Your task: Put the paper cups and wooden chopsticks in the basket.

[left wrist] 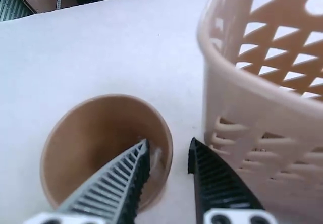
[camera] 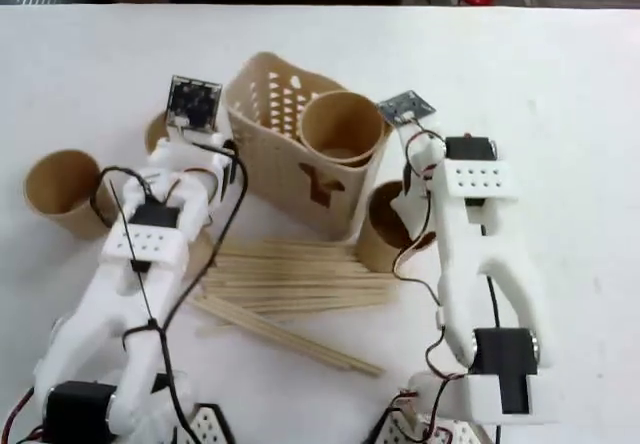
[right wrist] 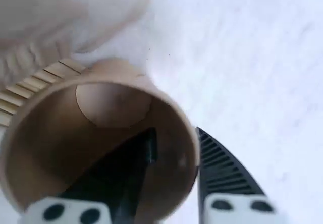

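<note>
Basket (camera: 285, 159) at the table's (camera: 560, 74) middle holds one tan paper cup (camera: 341, 129). Left gripper (left wrist: 169, 146) is spread astride the left cup (left wrist: 96, 133) rim — right gripper (right wrist: 174, 135) likewise on the right cup (right wrist: 111, 103). Pale chopsticks (camera: 290, 279) lie loose toward the near edge.

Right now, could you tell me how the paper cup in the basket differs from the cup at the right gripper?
One paper cup sits in the basket, untouched; the other cup stands on the table with the right gripper straddling its rim. Both are brown, mouth up.
</note>
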`<state>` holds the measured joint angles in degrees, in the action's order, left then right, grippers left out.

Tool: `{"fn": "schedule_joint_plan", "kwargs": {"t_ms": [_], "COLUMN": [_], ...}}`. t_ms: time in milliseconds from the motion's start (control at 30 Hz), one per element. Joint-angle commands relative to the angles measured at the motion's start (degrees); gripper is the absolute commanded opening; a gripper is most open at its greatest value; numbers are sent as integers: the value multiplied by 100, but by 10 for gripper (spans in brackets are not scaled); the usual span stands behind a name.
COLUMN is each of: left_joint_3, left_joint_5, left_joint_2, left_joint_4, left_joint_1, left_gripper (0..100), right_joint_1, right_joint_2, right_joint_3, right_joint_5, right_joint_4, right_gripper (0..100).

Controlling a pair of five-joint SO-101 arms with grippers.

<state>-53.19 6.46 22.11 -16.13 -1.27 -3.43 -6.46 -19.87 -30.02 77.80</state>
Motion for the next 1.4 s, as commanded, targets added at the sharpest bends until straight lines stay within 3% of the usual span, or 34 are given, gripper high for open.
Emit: {"fn": "schedule_joint_plan", "kwargs": {"t_ms": [0, 133, 267, 533, 733, 1200, 1367], "left_joint_3": [70, 70, 70, 62, 62, 62, 62], "left_joint_5": [70, 70, 70, 70, 70, 70, 70], "left_joint_2": [57, 75, 75, 57, 57, 48, 48], "left_joint_4": [176, 176, 176, 176, 176, 176, 176], "left_joint_1": [-48, -48, -57, -57, -57, -57, -57], "left_gripper": [146, 146, 146, 146, 146, 146, 146], "right_joint_1": [171, 277, 251, 268, 233, 242, 242], "right_joint_2": [-699, -1455, -2246, -2659, -2211, -356, -92], "right_joint_3": [202, 457, 527, 466, 70, 0, 18], "right_joint_5": [-70, -70, -70, -70, -62, -70, -70], "right_joint_4": [497, 1138, 1455, 1552, 936, 84, -163], "right_gripper": [108, 101, 11, 39, 178, 157, 9]}}
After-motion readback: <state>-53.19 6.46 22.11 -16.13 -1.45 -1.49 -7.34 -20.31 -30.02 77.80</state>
